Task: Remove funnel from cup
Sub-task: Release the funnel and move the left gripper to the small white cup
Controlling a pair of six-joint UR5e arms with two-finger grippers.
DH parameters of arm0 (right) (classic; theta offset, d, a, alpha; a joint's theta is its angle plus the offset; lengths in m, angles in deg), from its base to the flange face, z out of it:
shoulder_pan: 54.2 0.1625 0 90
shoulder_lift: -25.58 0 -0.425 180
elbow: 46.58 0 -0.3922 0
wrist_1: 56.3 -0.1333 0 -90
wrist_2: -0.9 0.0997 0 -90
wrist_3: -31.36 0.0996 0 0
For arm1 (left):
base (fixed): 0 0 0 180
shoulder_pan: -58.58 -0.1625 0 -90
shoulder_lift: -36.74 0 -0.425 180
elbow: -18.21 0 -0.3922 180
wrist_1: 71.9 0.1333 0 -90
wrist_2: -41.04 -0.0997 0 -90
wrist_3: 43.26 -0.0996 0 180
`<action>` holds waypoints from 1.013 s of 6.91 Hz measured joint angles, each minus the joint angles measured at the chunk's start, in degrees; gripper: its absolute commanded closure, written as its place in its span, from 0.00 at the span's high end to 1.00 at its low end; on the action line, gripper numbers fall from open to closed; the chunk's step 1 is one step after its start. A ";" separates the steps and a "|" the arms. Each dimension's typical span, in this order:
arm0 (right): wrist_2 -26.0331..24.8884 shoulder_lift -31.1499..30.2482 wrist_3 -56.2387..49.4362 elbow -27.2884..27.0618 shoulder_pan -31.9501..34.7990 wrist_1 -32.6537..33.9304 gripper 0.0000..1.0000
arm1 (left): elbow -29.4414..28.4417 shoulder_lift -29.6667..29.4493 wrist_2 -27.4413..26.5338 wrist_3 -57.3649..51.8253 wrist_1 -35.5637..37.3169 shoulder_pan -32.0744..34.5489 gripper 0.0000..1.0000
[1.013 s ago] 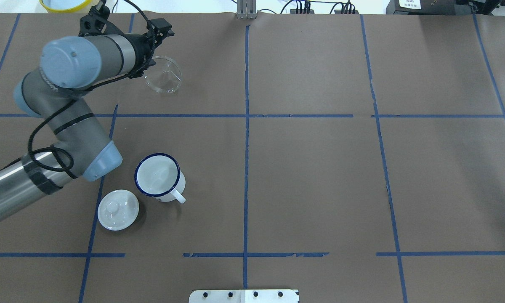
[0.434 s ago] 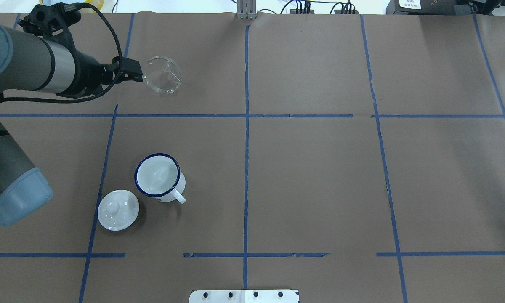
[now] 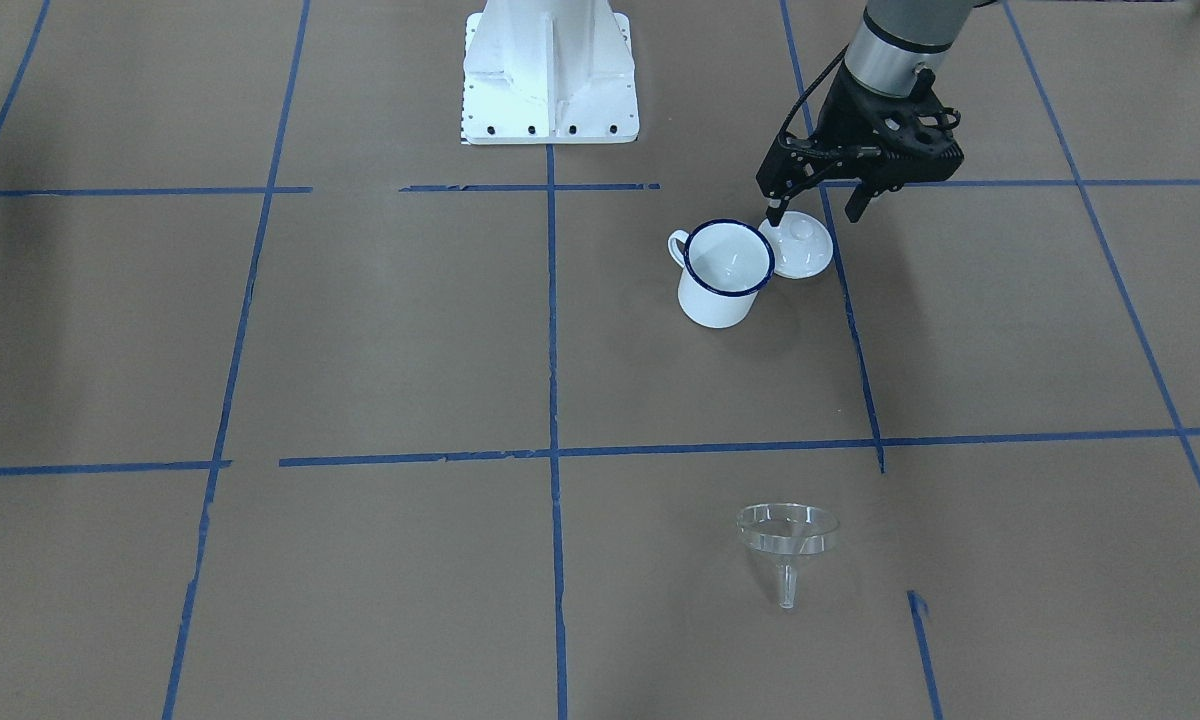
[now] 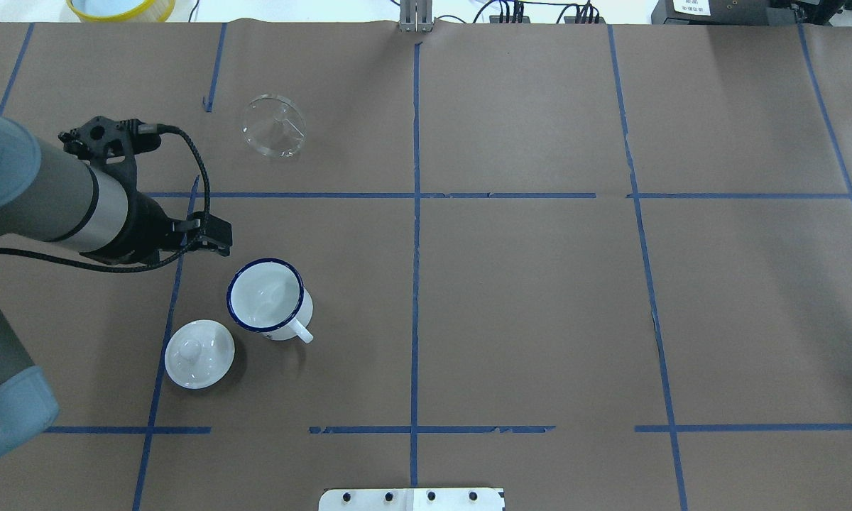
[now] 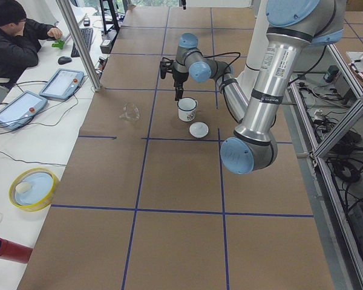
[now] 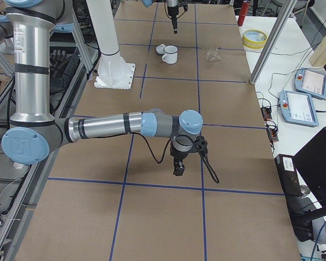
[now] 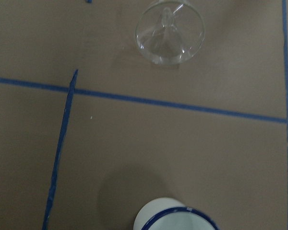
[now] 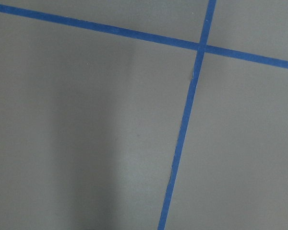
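The clear funnel [image 4: 273, 135] lies on its side on the brown table, apart from the cup, and also shows in the front view [image 3: 788, 535] and the left wrist view [image 7: 169, 33]. The white mug with the blue rim [image 4: 266, 298] stands upright and empty [image 3: 725, 272]. My left gripper [image 4: 220, 238] hangs open and empty above the table just beside the mug [image 3: 813, 213]. My right gripper [image 6: 179, 166] shows only in the right side view, over bare table far from both; I cannot tell whether it is open.
A white knobbed lid [image 4: 199, 353] lies next to the mug, on the robot's side. A yellow bowl [image 4: 113, 7] sits at the far left edge. The white robot base [image 3: 550, 70] stands at the near edge. An operator [image 5: 18, 42] sits beyond the table.
My left gripper has drawn away from the funnel and moved back toward the robot, to beside the mug. The funnel, mug and lid have not moved.
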 measured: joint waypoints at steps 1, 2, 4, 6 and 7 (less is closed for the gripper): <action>0.00 0.00 0.00 0.01 0.00 0.00 1.00 | 0.55 3.70 -2.68 2.00 -2.53 -3.94 1.00; 0.00 0.00 0.00 0.01 0.00 0.00 1.00 | -0.03 7.24 -4.88 3.51 -6.51 -7.01 1.00; 0.00 0.00 0.00 -0.02 0.00 0.00 1.00 | -4.25 10.70 -7.02 4.64 -13.81 -9.29 0.98; 0.00 0.03 0.00 -0.02 0.00 0.00 1.00 | -7.53 10.99 -8.16 4.73 -15.79 -10.17 0.90; 0.00 0.02 0.00 0.01 0.00 0.00 1.00 | -8.25 10.95 -8.25 4.75 -15.99 -11.04 0.90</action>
